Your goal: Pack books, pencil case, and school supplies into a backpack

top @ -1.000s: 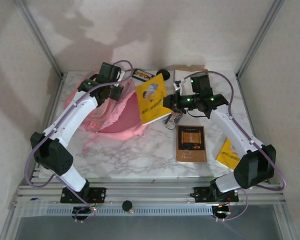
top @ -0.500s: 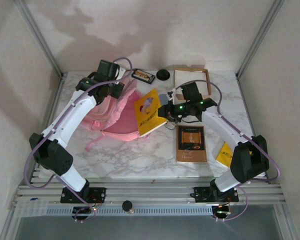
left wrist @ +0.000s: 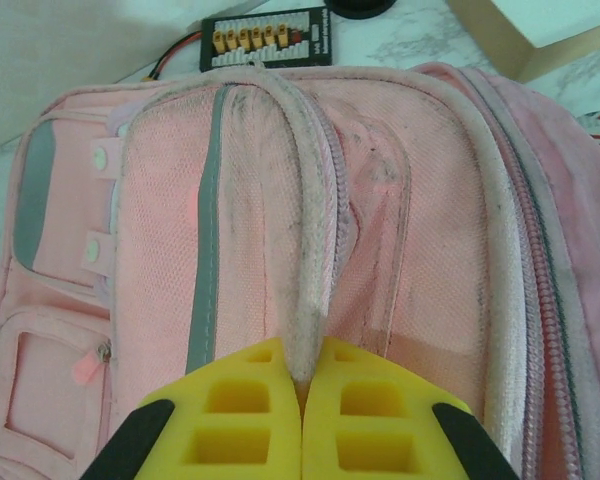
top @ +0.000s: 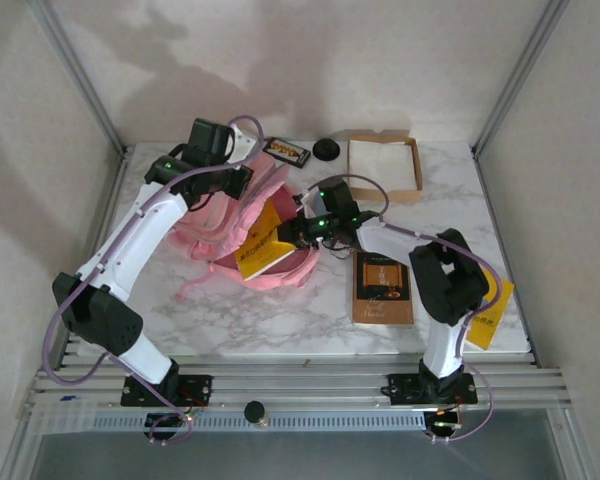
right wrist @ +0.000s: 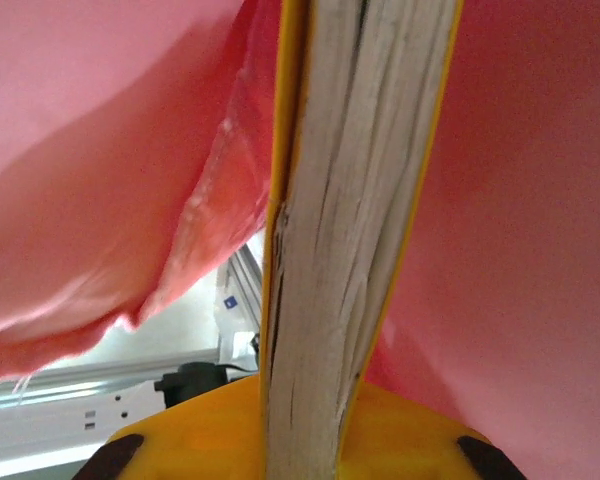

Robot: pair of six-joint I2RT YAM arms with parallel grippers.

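While one partly inside the backpack (top: 210, 235) — three books (top: 382, 287).

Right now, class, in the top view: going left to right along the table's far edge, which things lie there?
Black board → black cap → tray.

No text legible: gold print on the dark brown book (top: 383, 288) on the tabletop (top: 280, 310), dark characters on the yellow book (top: 490, 312) at its right edge, cover print of the second yellow book (top: 263, 243) at the backpack (top: 220, 215) all too small; markings on the black connector board (left wrist: 267, 38) blurred.
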